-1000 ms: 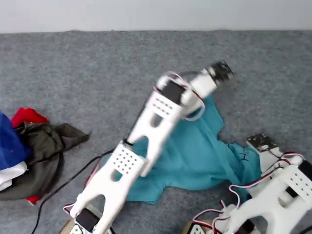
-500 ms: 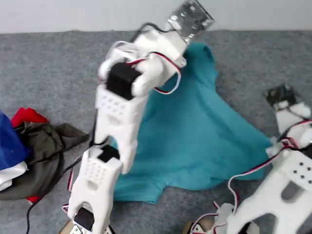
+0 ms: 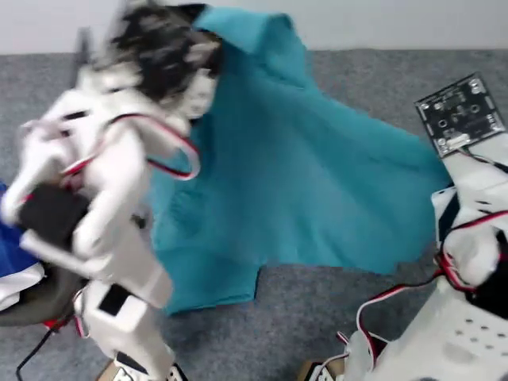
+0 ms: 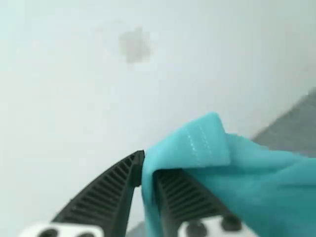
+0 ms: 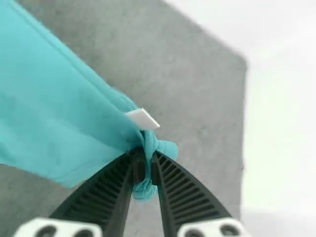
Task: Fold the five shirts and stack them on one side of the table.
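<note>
I see a grey, felt-like tabletop point(image 3: 302, 317) across my high view, a plain white wall point(image 3: 397, 24) along the frame's top edge, and a faint grey smudge point(image 4: 134, 45) on that wall.

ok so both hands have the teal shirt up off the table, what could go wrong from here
The left hand pinches only a thin fold of the teal shirt, so the fabric may slip out under tension. The right hand holds a small bunched corner, which could also pull free. The shirt's lower edge seems to rest on the table, so it might drag and end up creased.
</note>
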Robot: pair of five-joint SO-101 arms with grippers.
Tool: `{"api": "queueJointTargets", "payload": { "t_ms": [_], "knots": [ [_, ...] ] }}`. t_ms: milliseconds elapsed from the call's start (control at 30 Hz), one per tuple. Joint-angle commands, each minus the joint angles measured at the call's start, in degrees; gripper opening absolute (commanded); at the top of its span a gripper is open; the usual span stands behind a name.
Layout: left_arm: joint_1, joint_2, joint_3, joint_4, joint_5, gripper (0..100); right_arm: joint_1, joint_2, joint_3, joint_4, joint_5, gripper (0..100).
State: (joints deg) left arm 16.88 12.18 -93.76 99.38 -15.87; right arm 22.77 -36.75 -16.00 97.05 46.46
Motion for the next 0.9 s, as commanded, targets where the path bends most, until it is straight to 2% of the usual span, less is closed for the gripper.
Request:
{"api": "queueJointTargets", "payload": {
  "t_ms": [0,167,300,500,867],
  "knots": [
    [-4.22,-5.89,-1.71,1.14,-0.09,1,-0.04,-0.92,-2.29,-2.68,-0.62,0.9],
    [-4.92,-10.81,-1.71,1.14,-0.09,1,-0.04,-0.92,-8.18,-3.21,-4.13,0.9],
    [-5.01,-13.89,-1.71,1.14,-0.09,1,-0.13,-0.84,-14.42,-3.30,-4.22,0.9],
    [-4.92,-17.14,-1.71,1.14,-6.24,1,-0.13,-0.84,-20.04,-3.30,-3.87,0.9],
    [-5.01,-24.79,-1.71,1.14,-8.26,1,-0.04,-3.21,-28.31,-2.68,-3.87,0.9]
  ]
}}
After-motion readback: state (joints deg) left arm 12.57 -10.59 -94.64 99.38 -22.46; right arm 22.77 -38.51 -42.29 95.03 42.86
